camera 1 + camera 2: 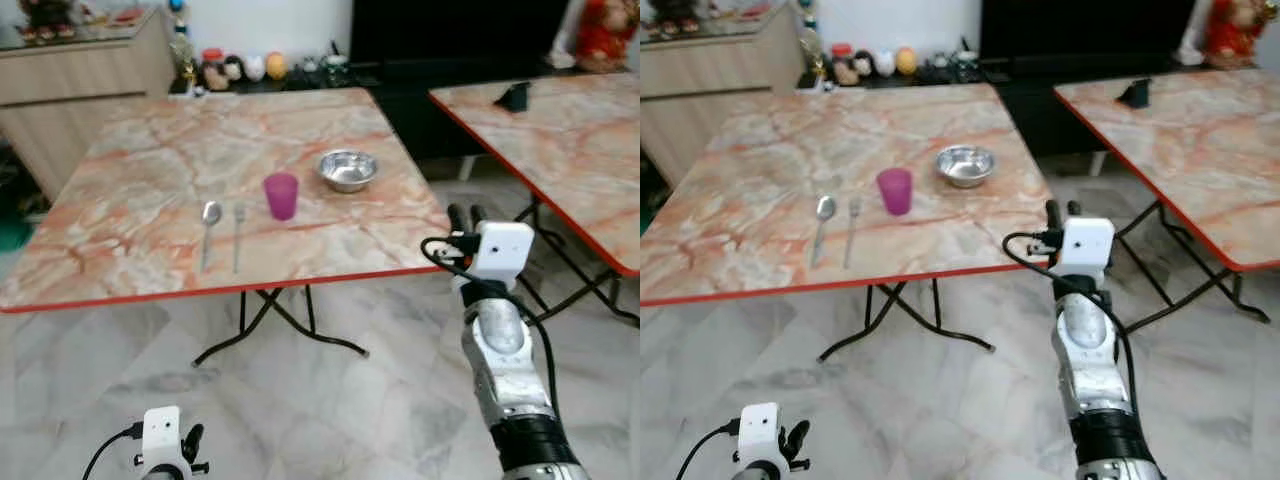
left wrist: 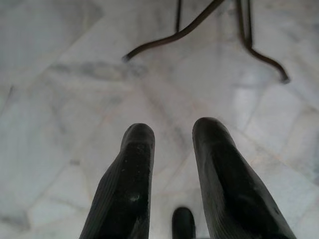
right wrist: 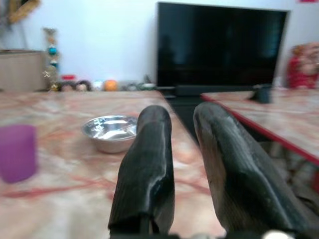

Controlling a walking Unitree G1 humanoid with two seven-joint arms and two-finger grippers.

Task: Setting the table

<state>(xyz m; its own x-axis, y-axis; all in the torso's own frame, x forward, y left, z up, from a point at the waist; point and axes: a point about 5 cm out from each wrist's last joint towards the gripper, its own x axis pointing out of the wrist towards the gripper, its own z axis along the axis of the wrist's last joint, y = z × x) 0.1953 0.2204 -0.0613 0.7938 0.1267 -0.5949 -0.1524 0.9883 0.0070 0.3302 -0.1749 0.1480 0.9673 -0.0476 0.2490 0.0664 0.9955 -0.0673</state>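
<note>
Spoon (image 1: 209, 218), fork (image 1: 238, 232), purple cup (image 1: 281, 195) and steel bowl (image 1: 348, 170) line the table (image 1: 120, 200); both grippers' jaws apart, empty.

Bright, even indoor light; soft shadows under the table (image 1: 150, 290); slight softness throughout, wrist-view foregrounds blurred.

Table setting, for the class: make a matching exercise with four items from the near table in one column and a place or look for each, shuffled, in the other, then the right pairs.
Items:
1. spoon
2. fork
3. cup
4. bowl

Descriptions:
A. purple, standing upright
B. shiny metal, nearest the second table
C. at the left end of the row
D. lying between the spoon and the cup

Pairs: 1-C, 2-D, 3-A, 4-B
</note>
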